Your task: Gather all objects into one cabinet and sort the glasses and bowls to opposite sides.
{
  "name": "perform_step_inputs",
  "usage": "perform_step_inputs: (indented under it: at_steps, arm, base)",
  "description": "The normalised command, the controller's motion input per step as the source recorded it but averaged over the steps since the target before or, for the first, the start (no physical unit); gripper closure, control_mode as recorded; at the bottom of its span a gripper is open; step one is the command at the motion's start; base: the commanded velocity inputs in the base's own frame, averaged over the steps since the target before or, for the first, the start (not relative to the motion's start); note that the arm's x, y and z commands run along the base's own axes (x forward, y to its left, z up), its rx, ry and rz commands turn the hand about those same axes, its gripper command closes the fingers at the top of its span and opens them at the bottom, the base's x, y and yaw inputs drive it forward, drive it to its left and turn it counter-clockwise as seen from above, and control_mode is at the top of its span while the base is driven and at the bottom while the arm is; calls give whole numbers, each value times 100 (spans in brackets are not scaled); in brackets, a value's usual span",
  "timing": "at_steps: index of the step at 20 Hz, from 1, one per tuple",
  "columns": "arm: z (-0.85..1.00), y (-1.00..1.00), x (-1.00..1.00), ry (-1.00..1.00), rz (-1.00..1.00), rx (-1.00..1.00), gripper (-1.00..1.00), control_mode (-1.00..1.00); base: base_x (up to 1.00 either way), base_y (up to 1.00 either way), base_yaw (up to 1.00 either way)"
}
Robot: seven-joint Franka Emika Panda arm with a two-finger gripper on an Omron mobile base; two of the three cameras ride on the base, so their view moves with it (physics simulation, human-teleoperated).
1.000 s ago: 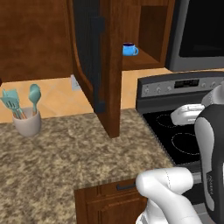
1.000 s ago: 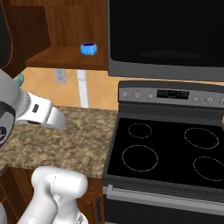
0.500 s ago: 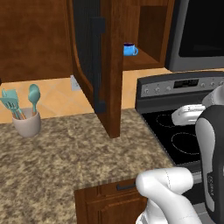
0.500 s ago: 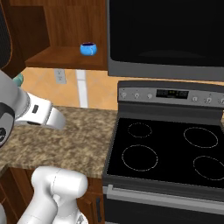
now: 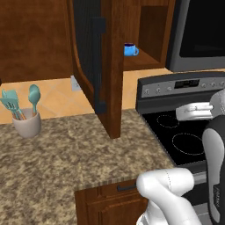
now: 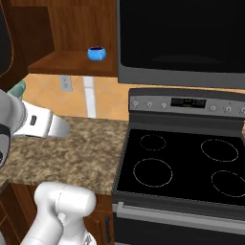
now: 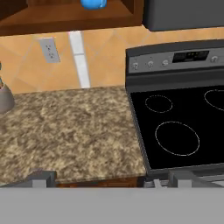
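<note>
Cabinet [image 5: 112,66]: reddish-brown wood, door swung open toward the camera, long black bar handle [image 5: 99,66] running down its inner edge. One thing sat on the lower shelf, a small bright blue mug [image 5: 130,49], rounded, glossy, dark inside, handle to the right in the left base view. It stood alone near the front edge of the shelf. In the hand view the mug showed cut off by the top edge, above the shelf board.

Crock [image 5: 27,124]: pale, plain, roughly cylindrical, on the counter well left of the door. It held several teal utensils [image 5: 19,102], among them a spoon with an oval bowl and a slotted turner, all leaning out of the rim.

Counter [image 5: 66,158]: speckled brown-and-tan granite, flat, with a wood drawer front under its edge. Backsplash was orange-tan tile with a white outlet [image 6: 64,83] and a pale vertical strip.

Stove [image 6: 182,162]: smooth black glass top with thin white burner rings, grey control panel with knobs and a small display. Dark microwave [image 6: 182,40] above it, glossy door.

Gripper [image 7: 109,180]: fingers spread as wide as they go, tips low in the hand view over the counter's front edge, nothing between them, well below the mug.
</note>
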Motion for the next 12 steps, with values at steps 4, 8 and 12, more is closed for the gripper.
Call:
perform_step_inputs:
  at_steps: [4,8,12]
  arm:
    - [46,0,28,-31,1,3,-100,-100]
    - [50,5,42,-20,0,0,-100,-100]
    - [42,9,55,-16,0,0,-100,-100]
  base:
    - [0,0,0]
    - [0,0,0]
    - [0,0,0]
